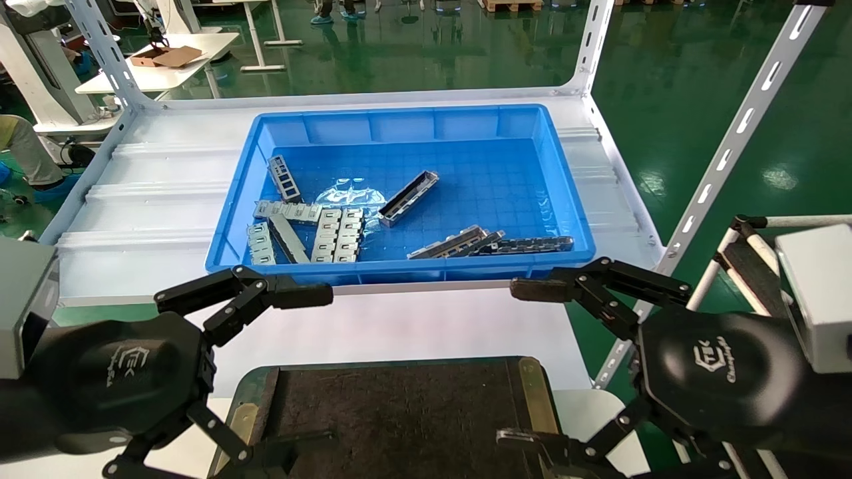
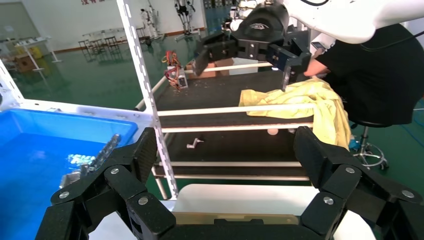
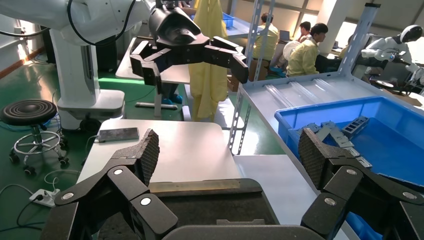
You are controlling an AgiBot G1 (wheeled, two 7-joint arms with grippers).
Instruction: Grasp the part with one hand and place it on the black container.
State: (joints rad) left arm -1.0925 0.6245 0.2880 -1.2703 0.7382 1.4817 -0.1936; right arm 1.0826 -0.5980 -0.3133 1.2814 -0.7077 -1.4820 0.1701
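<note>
We hold our right gripper point(image 1: 529, 362) and left gripper point(image 1: 309, 369) over the far corners of the black container point(image 1: 399, 406), jaws spread wide and empty, while the part point(image 1: 409, 198) lies beyond it in the blue bin point(image 1: 399, 126).

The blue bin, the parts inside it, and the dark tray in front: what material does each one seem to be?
The blue bin looks like moulded plastic: glossy, uniform colour, gridded floor. The parts, such as the channel bracket, look like bare metal: silver-grey with bright reflections. The black container has a rough, matte dark surface, possibly foam or rubber, with brass-coloured strips on its sides.
</note>
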